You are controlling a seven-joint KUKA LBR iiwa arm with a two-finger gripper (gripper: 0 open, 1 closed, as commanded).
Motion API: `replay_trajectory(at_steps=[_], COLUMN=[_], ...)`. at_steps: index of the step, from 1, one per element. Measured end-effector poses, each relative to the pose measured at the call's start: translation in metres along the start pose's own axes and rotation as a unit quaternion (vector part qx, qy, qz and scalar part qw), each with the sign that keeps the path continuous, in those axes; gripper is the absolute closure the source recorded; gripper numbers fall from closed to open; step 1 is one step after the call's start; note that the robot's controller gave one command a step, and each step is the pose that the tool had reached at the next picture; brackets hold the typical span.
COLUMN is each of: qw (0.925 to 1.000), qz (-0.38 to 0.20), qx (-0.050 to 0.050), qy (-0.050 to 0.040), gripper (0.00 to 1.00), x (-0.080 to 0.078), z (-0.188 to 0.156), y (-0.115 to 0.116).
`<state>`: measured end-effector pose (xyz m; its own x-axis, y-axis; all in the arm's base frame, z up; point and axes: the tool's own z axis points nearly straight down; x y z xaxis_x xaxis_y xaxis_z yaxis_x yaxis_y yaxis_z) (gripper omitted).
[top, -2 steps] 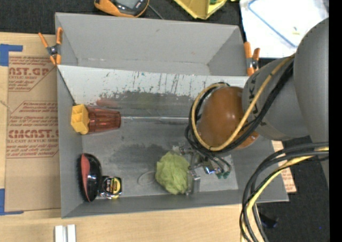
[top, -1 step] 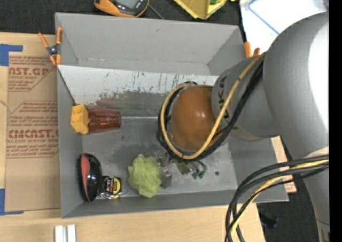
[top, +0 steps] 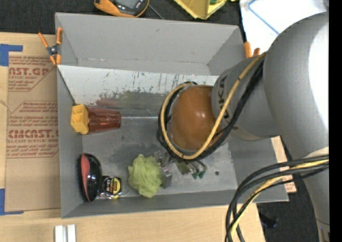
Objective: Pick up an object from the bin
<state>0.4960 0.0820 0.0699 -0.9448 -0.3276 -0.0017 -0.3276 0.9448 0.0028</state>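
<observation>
Arm's orange cover uppermost, hand low beside green crumpled lump, its opening impossible to tell

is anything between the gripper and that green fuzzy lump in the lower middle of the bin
Nothing visible does. The gripper sits just right of the green fuzzy lump, with no other thing between them. The small tape measure lies on the lump's far, left side.
</observation>
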Motion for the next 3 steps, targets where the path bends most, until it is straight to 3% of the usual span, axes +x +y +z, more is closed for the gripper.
replay_trajectory(at_steps=[1, 3], qw=[1.0000, 1.0000], qz=[0.000, 0.000], qx=[-0.001, 0.000], qy=[0.0064, 0.0017], gripper=[1.00, 1.00], x=[0.004, 0.001], z=[-0.026, -0.093], y=[0.001, 0.001])
